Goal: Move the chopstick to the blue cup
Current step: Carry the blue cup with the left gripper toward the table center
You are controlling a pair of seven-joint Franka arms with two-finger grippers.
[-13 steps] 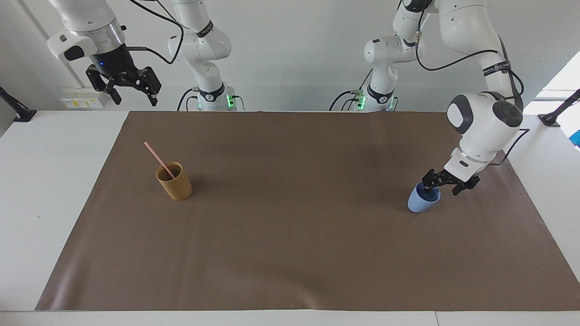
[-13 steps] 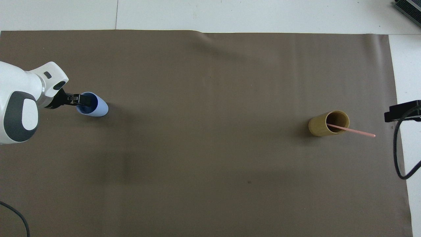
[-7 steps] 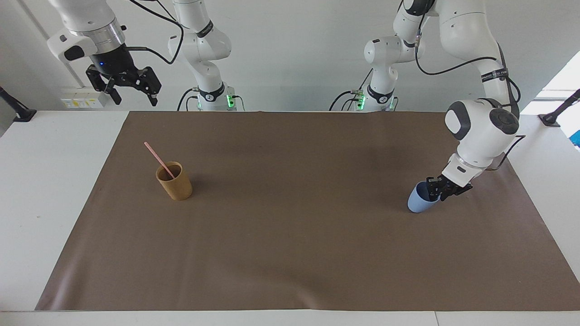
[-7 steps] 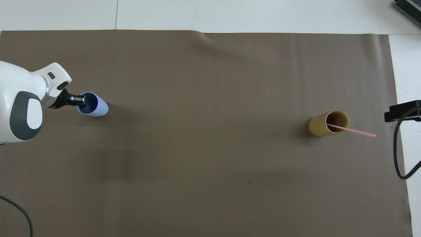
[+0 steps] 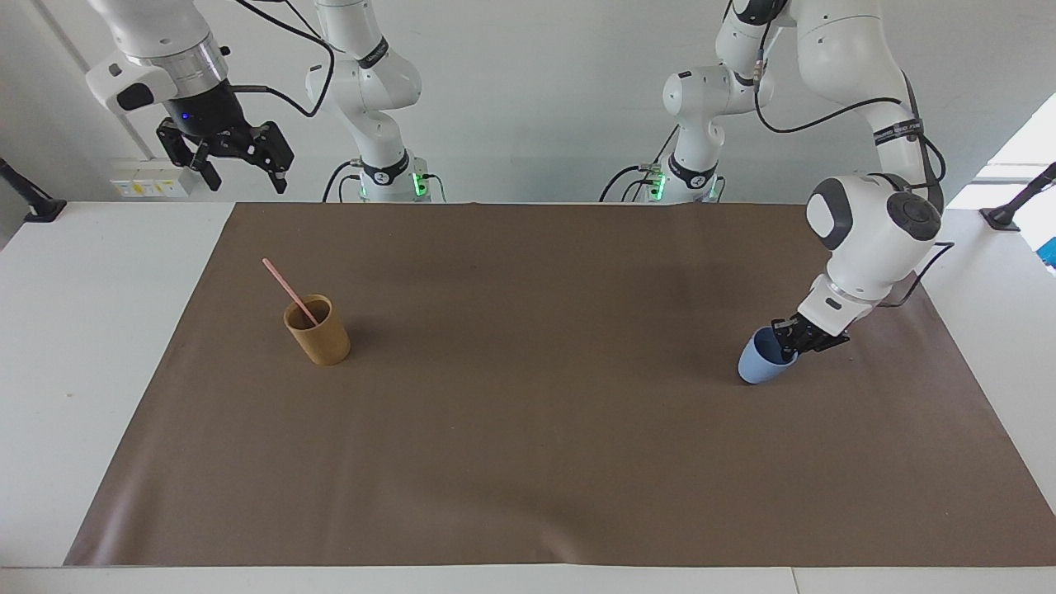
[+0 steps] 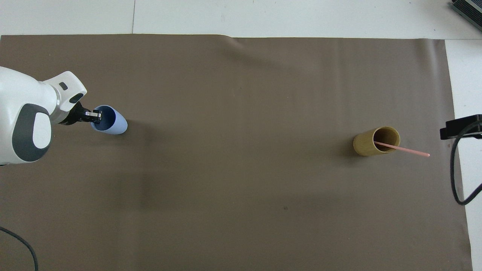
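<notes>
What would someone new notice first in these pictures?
Probably the left end effector pinching the rim of the tilted blue cup at the left arm's end of the brown mat. Next, the pink chopstick leaning in the tan cup toward the right arm's end, with the right end effector waiting high above.

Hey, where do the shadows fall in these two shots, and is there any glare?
Facing view: the tan cup throws a soft shadow toward the left arm's end of the brown mat; bright window light at that edge. Overhead view: the blue cup shades the mat toward the right arm's end; broad faint dark patches nearer the robots, no hard glare.
</notes>
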